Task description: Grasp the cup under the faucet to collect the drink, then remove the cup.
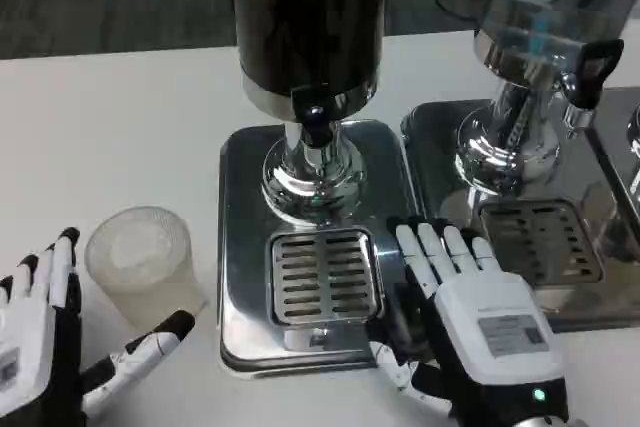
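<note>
Your cup (140, 257) stands upright on the table left of the drip grate (323, 277), not yet under the faucet (315, 127); your left hand (45, 347) is nearer, fingers spread wide and empty just beside it; your right hand (470, 322) rests flat on the tray (240, 247), fingers apart, holding nothing.

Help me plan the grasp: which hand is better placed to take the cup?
Left. The left hand lies open right beside the cup, thumb near its base. The right hand rests on the dispenser tray, farther away.
</note>
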